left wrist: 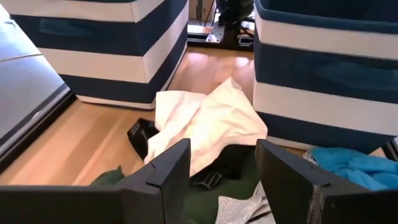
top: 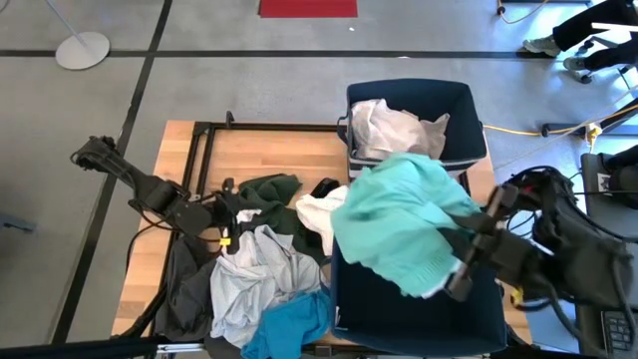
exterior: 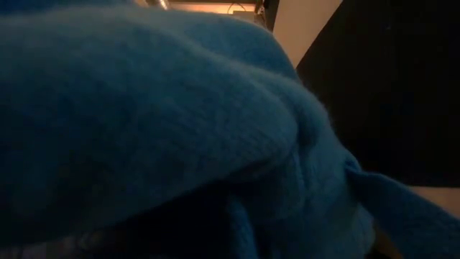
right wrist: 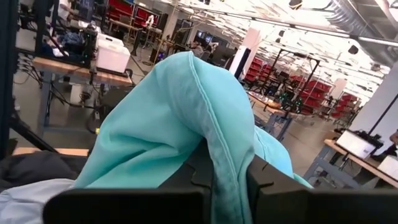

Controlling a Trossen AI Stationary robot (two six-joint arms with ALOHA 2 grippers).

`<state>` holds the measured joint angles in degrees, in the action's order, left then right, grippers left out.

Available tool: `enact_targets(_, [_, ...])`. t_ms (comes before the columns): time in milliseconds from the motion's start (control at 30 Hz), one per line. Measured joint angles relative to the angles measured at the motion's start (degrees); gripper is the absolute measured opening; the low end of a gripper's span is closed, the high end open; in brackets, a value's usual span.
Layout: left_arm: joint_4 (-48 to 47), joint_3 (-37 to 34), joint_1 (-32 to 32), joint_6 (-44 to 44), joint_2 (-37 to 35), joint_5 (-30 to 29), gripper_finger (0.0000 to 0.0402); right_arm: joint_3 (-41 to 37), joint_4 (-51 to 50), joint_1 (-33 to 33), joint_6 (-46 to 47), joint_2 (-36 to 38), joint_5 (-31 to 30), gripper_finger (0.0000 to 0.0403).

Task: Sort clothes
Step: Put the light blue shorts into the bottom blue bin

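Observation:
A pile of clothes lies on the wooden table (top: 179, 150): dark green (top: 269, 189), white (top: 317, 212), light grey (top: 257, 269), teal blue (top: 291, 324), charcoal (top: 184, 289) and black (top: 324, 187). My left gripper (top: 227, 213) is open and empty, low over the pile's left part; in the left wrist view (left wrist: 221, 168) it faces the white garment (left wrist: 205, 121). My right gripper (top: 467, 237) is shut on a turquoise garment (top: 399, 221) over the near navy bin (top: 429, 314). The teal blue garment (exterior: 180, 122) fills the low view. My right gripper pinches a thick hemmed edge (right wrist: 225, 167) of the turquoise garment between its two fingers. The fingers come from the table's right side. The garment drapes over and around the fingers and spreads above the near bin, its left part (top: 344, 214) reaching over the white garment.
A far navy bin (top: 464, 100) holds a pale pink-white garment (top: 394, 130). Both bins show in the left wrist view, one (left wrist: 124, 56) on each side (left wrist: 323, 93) of a gap. Black frame rails (top: 204, 150) lie on the table's left part.

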<state>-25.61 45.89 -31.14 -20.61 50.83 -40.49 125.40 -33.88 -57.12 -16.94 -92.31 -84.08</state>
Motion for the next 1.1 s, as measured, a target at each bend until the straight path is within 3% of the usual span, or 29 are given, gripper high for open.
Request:
enact_targets(233, [1.23,-0.68,0.00,-0.04,0.00,0.00,0.0172,-2.58,-7.23,-6.90,13.52,0.00,-5.57,0.0028])
enact_targets(433, [1.25,-0.68,0.00,-0.35,0.00,0.00,0.0172,-5.64,-13.68,-10.03,23.70,0.00,-5.44,0.0028])
enact_targets(733, [1.25,-0.68,0.00,-0.43,0.00,0.00,0.0172,-13.12,-25.26,-10.00,43.33,-0.02,1.68,0.0028])
enact_targets(967, [1.25,-0.68,0.00,-0.63,0.00,0.00,0.0172,-20.10,-41.86,-6.57,66.22,-0.01,14.09,0.0028])
enact_targets(1100, [1.24,-0.68,0.00,-0.61,0.00,0.00,0.0172,-25.88,-42.49,-4.22,69.91,-0.07,22.42,0.0028])
